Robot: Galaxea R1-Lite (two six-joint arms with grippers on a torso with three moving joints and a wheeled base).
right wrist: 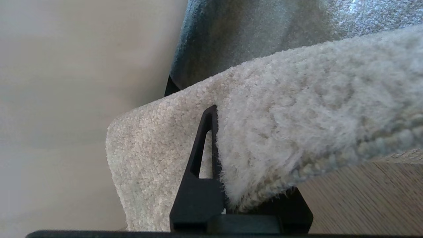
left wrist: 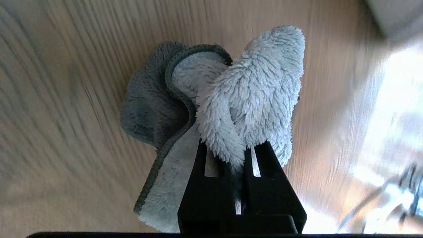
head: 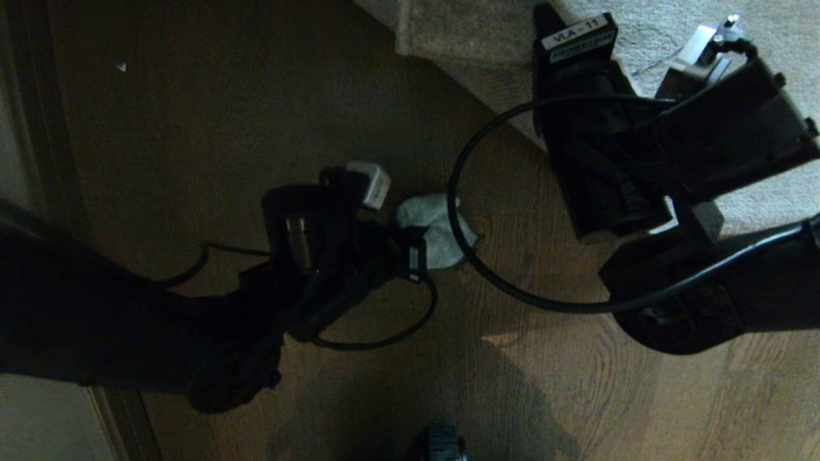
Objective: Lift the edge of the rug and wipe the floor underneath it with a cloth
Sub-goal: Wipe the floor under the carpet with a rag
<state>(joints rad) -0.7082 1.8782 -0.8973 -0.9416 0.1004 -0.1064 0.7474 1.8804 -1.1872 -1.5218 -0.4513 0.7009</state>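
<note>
My left gripper is shut on the cloth, a fluffy pale-grey rag bunched against the brown wood-grain floor. In the head view the cloth sits on the floor at the tip of the left gripper, short of the rug. My right gripper is shut on the rug edge and holds the light-grey plush border up off the floor; one finger shows, the other is buried under the pile. From the head camera the right gripper reaches over the rug at the upper right.
A black cable loops from the right arm across the floor beside the cloth. A dark baseboard runs down the left side. Pale, glare-lit floor shows beside the lifted rug. Part of a wheel shows at the bottom edge.
</note>
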